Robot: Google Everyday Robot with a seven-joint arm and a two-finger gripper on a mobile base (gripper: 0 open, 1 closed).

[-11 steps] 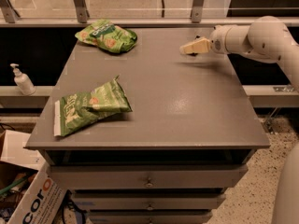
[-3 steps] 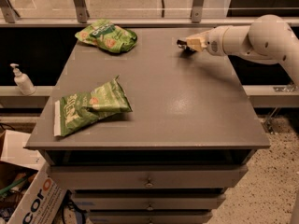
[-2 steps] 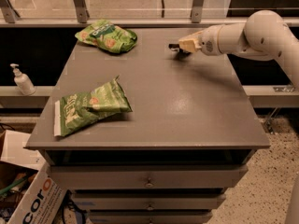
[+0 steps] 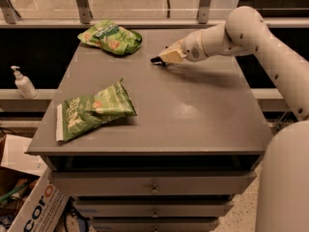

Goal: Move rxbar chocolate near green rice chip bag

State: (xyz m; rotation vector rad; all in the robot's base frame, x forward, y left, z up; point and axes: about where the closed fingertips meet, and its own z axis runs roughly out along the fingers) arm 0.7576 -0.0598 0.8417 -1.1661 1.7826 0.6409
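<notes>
Grey flat-topped surface (image 4: 193, 115) with a stack of drawers (image 4: 153, 183) beneath. White jointed robot arm (image 4: 251, 30) reaching in from the right, over the back half of the top. Beige two-finger hand (image 4: 163, 58) at the back of the surface, slightly right of centre, low over the top. Closed on the small flat black-brown rxbar chocolate (image 4: 156, 60), dark end sticking out leftward past the fingertips. Contact between bar and surface: cannot tell. Puffy, rounded, bright green rice chip bag (image 4: 110, 36) with dark-green lettering band and orange-red round pictures, lying at the back left corner. Left of the bar, near but apart, bare grey top between them. Longer, flatter green bag with white end strip (image 4: 91, 109) at front left, well apart from hand and bar. White pump bottle (image 4: 21, 82) upright on a ledge left of the surface. Cardboard box with orange lettering (image 4: 36, 204) on the floor at lower left.
</notes>
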